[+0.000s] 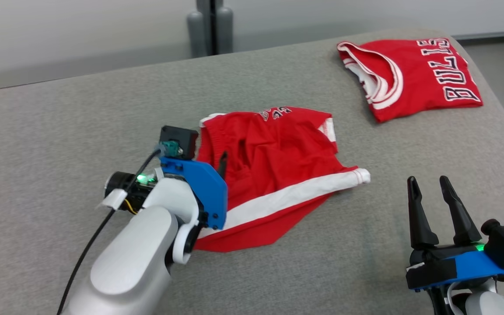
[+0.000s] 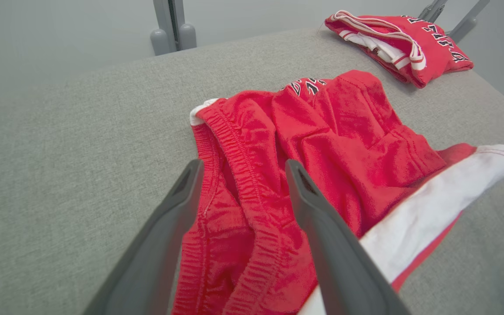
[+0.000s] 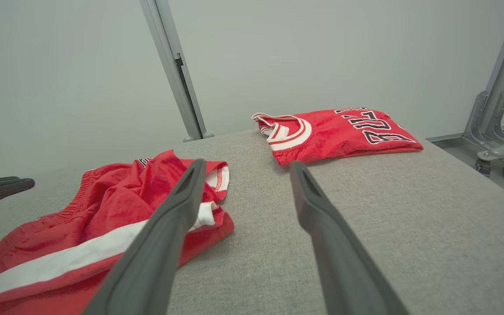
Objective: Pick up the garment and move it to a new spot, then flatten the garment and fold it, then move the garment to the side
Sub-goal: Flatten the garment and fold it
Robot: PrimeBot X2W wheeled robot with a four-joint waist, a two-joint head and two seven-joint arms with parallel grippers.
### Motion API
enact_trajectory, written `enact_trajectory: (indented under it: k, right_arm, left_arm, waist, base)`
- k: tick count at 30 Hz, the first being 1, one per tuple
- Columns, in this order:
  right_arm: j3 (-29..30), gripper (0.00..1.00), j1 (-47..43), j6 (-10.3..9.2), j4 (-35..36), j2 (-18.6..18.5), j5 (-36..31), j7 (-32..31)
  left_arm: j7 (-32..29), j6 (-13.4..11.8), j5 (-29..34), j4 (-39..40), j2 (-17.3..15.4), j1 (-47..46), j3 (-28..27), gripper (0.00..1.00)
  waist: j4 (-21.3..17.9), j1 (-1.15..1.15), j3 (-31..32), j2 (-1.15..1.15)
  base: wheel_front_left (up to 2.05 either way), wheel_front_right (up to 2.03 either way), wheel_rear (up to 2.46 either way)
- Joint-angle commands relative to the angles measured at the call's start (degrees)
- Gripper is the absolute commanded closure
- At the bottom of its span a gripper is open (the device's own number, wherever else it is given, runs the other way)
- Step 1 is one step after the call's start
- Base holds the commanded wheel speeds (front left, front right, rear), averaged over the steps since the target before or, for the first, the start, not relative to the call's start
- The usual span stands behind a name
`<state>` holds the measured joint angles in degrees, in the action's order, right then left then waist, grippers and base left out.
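Note:
The garment (image 1: 278, 162), a pair of red shorts with a white side stripe, lies crumpled in the middle of the grey table (image 1: 59, 131). My left gripper (image 1: 210, 159) hovers open over its left edge. In the left wrist view the two fingers of the left gripper (image 2: 244, 166) straddle the elastic waistband of the garment (image 2: 344, 144) without pinching it. My right gripper (image 1: 428, 181) stands open at the lower right, apart from the cloth. In the right wrist view the right gripper (image 3: 247, 166) holds nothing, and the garment (image 3: 116, 205) lies to its left.
A folded red jersey (image 1: 422, 78) with black-and-white lettering rests at the table's far right corner; it also shows as the jersey (image 3: 335, 135) ahead of my right gripper. Grey posts (image 1: 210, 26) rise behind the table. The table's right edge drops to the floor (image 1: 497, 57).

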<state>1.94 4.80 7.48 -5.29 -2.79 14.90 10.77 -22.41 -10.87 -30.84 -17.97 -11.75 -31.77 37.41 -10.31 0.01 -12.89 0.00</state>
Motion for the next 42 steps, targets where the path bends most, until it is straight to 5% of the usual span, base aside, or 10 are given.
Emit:
enact_trajectory:
  k: [1, 17, 18, 19, 20, 28, 37, 38, 39, 42]
  right_arm:
    - [-0.31, 0.0, 0.92, 0.03, -0.38, -0.2, 0.33, 0.64]
    - [-0.39, 0.0, 2.04, 0.03, -1.36, -0.19, 1.05, 2.55]
    - [-0.35, 0.0, 2.14, 0.03, -1.41, -0.19, 1.16, 2.63]
    - [-0.31, 0.0, 2.29, 0.03, -1.47, -0.18, 1.25, 2.72]
    - [-0.34, 0.0, 2.33, 0.03, -1.51, -0.18, 1.32, 2.78]
    - [0.07, 0.0, 2.39, 0.03, -1.14, -0.18, 0.7, 2.81]
    - [0.19, 0.0, 2.35, 0.03, -0.75, -0.19, 0.02, 1.84]
    - [0.19, 0.0, 2.34, 0.03, -0.74, -0.2, -0.11, 1.67]
    - [0.08, 0.0, 2.34, 0.03, -0.71, -0.2, -0.18, 1.58]
    - [0.2, 0.0, 2.05, 0.03, -0.48, -0.2, -0.28, 1.09]
  left_arm:
    - [0.47, 0.24, 0.74, -3.86, 0.43, -2.79, -0.17, 0.0]
    - [-6.6, 2.33, -3.59, -26.33, 2.96, -9.74, -1.84, 0.04]
    - [-6.5, 3.18, -4.55, -26.44, 3.75, -9.69, -2.17, 0.13]
    - [-5.28, 3.6, -5.15, -26.22, 4.21, -10.02, -2.69, 0.8]
    - [-3.99, 3.81, -5.45, -26.28, 4.38, -10.42, -3.27, 1.0]
    - [14.27, -0.68, -6.87, -26.7, 4.33, -11.71, -10.56, 1.0]
    - [23.54, -1.87, -11.31, -29.51, 5.5, -7.58, -16.37, 1.0]
    - [24.69, -1.57, -11.61, -29.67, 5.74, -7.12, -16.77, 0.61]
    - [25.93, -1.09, -11.85, -29.76, 5.91, -6.66, -17.02, 0.0]
    - [30.11, 2.04, -12.2, -29.12, 6.18, -4.74, -16.86, 0.0]
  waist:
    - [-1.56, -0.01, -0.44, 0.0]
    - [-6.29, -0.01, -4.62, 0.0]
    - [-6.13, -0.01, -4.77, 0.0]
    - [-5.97, -0.01, -4.9, 0.0]
    - [-5.78, -0.01, -5.03, 0.0]
    - [-3.48, -0.01, -4.78, 0.0]
    - [-0.21, -0.01, -3.21, 0.0]
    - [0.17, -0.01, -2.85, 0.0]
    - [0.41, -0.01, -2.56, 0.0]
    - [1.16, -0.01, -1.39, 0.0]
  base:
    - [0.0, 0.0, 0.0]
    - [0.0, 0.0, 0.0]
    - [0.0, 0.0, 0.0]
    - [0.0, 0.0, 0.0]
    - [0.0, 0.0, 0.0]
    - [0.0, 0.0, 0.0]
    - [0.0, 0.0, 0.0]
    - [0.0, 0.0, 0.0]
    - [0.0, 0.0, 0.0]
    - [0.0, 0.0, 0.0]
